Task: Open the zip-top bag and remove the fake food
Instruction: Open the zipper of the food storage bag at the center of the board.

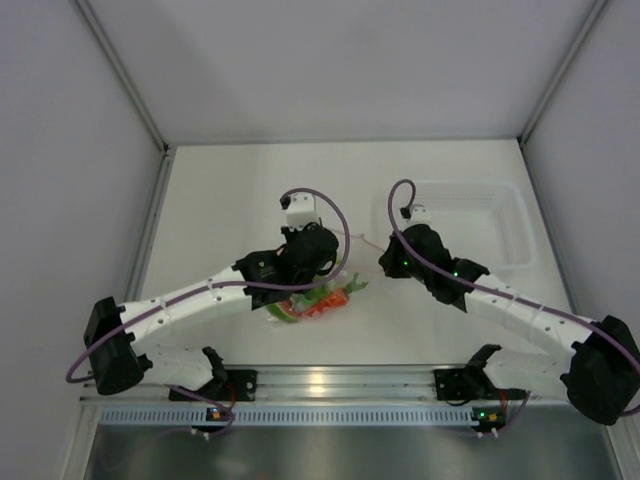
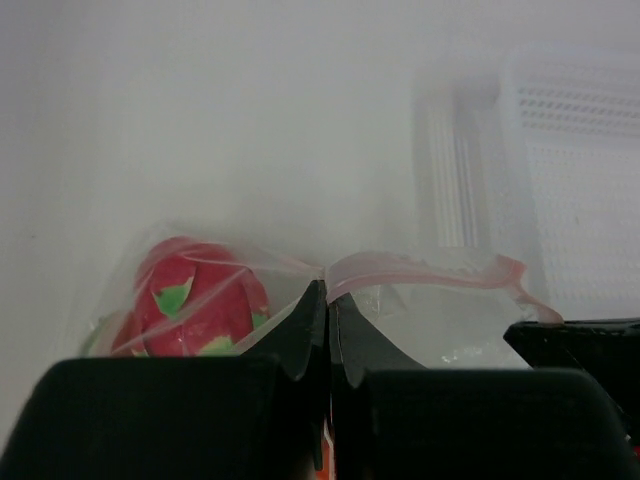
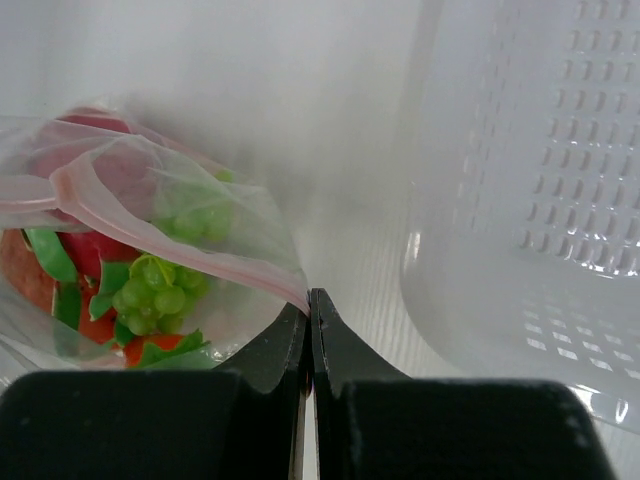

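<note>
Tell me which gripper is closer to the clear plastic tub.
Right. The right gripper sits just beside the tub; the left gripper is farther left, across the zip-top bag.

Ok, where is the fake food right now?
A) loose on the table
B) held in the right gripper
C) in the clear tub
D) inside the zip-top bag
D: the right wrist view shows the green grapes behind the film of the zip-top bag, and the left wrist view shows the dragon fruit inside it too.

Glossy clear plastic bag (image 3: 150, 250); translucent plastic tub (image 3: 520, 200)
</note>
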Tool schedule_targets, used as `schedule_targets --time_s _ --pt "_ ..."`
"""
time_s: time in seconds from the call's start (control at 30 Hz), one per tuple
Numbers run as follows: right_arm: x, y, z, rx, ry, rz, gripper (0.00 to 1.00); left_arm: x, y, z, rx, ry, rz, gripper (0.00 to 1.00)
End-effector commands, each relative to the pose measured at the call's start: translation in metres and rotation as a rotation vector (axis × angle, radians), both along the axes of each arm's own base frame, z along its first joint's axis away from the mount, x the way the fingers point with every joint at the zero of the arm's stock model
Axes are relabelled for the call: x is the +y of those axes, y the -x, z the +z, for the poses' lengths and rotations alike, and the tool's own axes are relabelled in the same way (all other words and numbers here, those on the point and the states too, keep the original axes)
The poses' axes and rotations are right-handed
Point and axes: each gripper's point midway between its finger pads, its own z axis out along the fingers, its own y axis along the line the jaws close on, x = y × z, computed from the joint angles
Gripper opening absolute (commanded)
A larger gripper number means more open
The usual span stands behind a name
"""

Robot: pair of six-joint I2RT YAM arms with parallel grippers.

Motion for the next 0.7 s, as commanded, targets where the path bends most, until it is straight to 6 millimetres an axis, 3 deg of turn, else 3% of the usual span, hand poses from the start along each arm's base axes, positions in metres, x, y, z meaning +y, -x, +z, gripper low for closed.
schedule_targets --time_s 0.0,0.13,0.23,0.33,0.5,0.6,0.67 --pt "-0.028 0.002 0.0 -0.024 0.089 -0.057 0.0 -0.026 0.007 0.043 -0.029 0.164 -0.133 0.0" --pt "-0.03 0.01 0.006 -0.028 0.108 -0.002 0.0 -0.033 0.013 0.063 -0.049 0.184 -0.204 0.0" --pt "-0.015 0.027 0.027 -0.075 0.038 0.145 0.0 -0.056 0.019 0.064 -0.027 0.157 -0.336 0.0" --pt "-0.008 0.041 0.046 -0.099 -0.013 0.23 0.0 -0.076 0.029 0.063 0.015 0.192 -0.429 0.0" --pt "-0.012 0.05 0.061 -0.117 -0.011 0.264 0.07 -0.082 0.031 0.052 0.05 0.196 -0.443 0.0" --pt "-0.016 0.05 0.068 -0.137 0.002 0.264 0.2 -0.085 0.033 0.043 0.071 0.197 -0.453 0.0" --pt "-0.017 0.051 0.076 -0.145 0.006 0.266 0.2 -0.087 0.034 0.039 0.08 0.202 -0.456 0.0"
